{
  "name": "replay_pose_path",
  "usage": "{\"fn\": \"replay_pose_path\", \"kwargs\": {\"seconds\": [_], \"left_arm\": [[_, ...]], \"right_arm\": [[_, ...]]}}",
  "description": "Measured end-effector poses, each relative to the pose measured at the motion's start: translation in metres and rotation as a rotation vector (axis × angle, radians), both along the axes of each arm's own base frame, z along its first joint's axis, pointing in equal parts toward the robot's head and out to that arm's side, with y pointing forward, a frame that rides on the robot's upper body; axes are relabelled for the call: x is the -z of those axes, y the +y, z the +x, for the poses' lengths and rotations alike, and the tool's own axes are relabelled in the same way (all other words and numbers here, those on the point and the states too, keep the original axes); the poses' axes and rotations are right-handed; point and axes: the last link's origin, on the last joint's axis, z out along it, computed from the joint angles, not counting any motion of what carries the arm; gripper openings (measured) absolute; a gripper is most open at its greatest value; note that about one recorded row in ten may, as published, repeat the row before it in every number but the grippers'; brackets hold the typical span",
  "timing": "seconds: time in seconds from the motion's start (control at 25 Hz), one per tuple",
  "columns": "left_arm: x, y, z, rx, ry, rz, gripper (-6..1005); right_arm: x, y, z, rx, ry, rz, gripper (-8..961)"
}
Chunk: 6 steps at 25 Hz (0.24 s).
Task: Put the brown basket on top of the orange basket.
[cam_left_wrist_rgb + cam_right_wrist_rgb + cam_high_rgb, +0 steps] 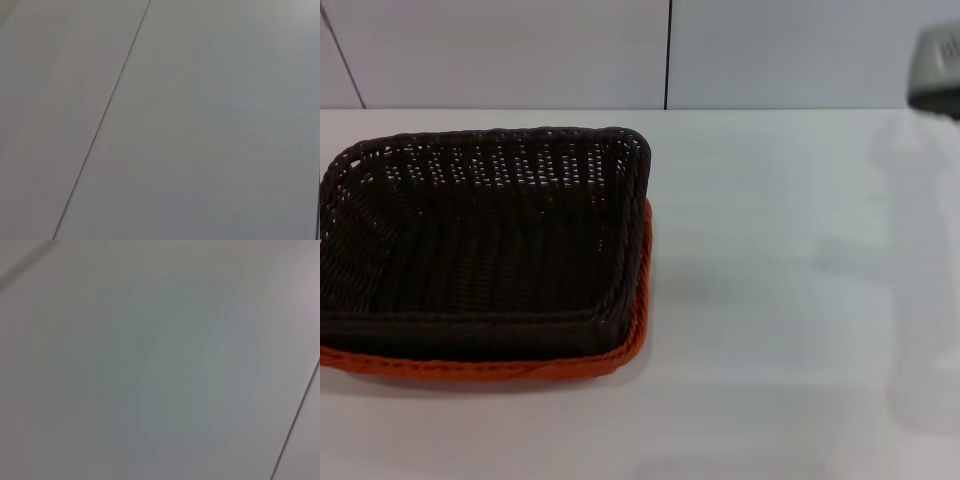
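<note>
Dark brown rectangular woven basket [480,235] seated inside bright orange woven basket [520,368] on white worktop [790,300]. Stacking apparently complete; no further placement required. Right pincer [938,70] well right of baskets, part open; left pincer unseen.

Stacked brown basket [480,235], orange basket [620,355] block left; table [800,300] right open.

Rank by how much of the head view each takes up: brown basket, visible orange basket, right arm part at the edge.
1. brown basket, by far the largest.
2. orange basket, only a rim strip showing beneath it.
3. right arm part, small, cut off by the edge.
</note>
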Motion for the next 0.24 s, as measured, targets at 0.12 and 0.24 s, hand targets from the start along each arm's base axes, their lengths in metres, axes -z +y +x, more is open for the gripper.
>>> {"fn": "replay_pose_path", "kwargs": {"seconds": [0.12,0.24], "left_arm": [[0.004,0.0,0.0,0.001,0.011,-0.028,454],[0.008,0.001,0.002,0.007,0.037,-0.069,454]], "right_arm": [[0.007,-0.007,0.013,-0.11,0.131,-0.049,394],[0.011,-0.013,0.033,-0.147,0.297,-0.113,394]]}}
